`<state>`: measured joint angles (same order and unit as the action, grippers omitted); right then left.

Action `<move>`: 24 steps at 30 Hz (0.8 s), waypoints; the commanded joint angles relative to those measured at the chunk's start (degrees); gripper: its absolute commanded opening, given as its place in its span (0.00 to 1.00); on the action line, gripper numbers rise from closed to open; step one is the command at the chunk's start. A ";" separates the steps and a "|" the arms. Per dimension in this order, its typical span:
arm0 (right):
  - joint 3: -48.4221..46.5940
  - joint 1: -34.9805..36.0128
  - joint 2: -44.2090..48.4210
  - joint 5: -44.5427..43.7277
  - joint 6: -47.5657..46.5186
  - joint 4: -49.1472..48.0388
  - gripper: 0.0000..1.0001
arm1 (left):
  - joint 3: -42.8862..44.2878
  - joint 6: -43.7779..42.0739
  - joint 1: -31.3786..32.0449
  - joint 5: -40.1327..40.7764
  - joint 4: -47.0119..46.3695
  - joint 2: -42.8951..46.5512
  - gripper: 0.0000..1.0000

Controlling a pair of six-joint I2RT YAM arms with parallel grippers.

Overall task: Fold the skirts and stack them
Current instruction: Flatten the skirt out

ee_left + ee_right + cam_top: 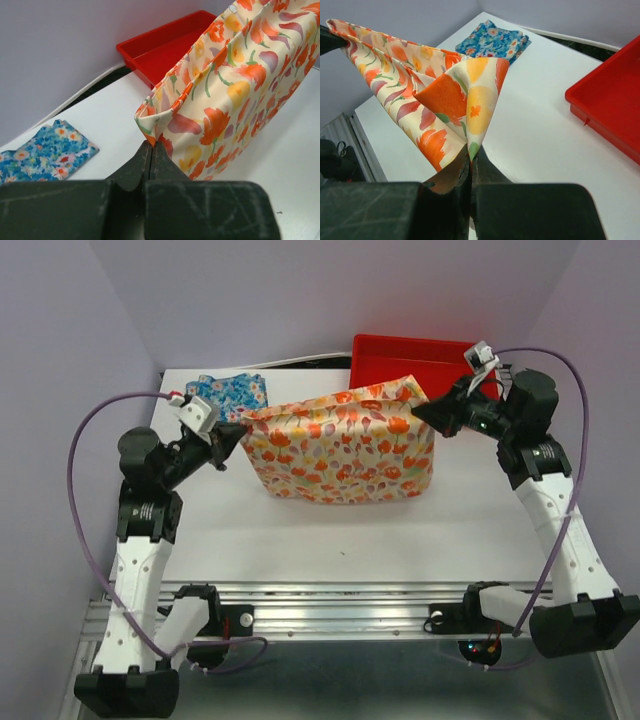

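Note:
The cream-yellow skirt [345,445] with orange and red flowers hangs stretched above the table between my two grippers. My left gripper [238,430] is shut on its left top corner, seen in the left wrist view [151,142]. My right gripper [420,410] is shut on its right top corner, seen in the right wrist view [471,156]. The skirt's lower edge sags towards the table. The blue floral skirt [228,393] lies folded at the back left of the table, also in the left wrist view [45,152] and the right wrist view [492,41].
A red plastic tray [415,360] stands at the back right, behind the lifted skirt and next to my right gripper. Purple cables loop from both arms. A metal rail [340,605] runs along the table's near edge.

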<state>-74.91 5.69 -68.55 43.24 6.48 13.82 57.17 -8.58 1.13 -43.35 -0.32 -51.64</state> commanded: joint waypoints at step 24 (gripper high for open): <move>-6.91 -0.60 -33.67 -19.93 6.90 7.09 0.79 | 6.73 3.57 1.25 19.71 3.92 -30.19 0.85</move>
<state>-75.07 5.26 -105.34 31.16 17.10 19.57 57.87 -4.82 3.51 -28.21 6.24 -84.05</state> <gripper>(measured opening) 0.768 0.781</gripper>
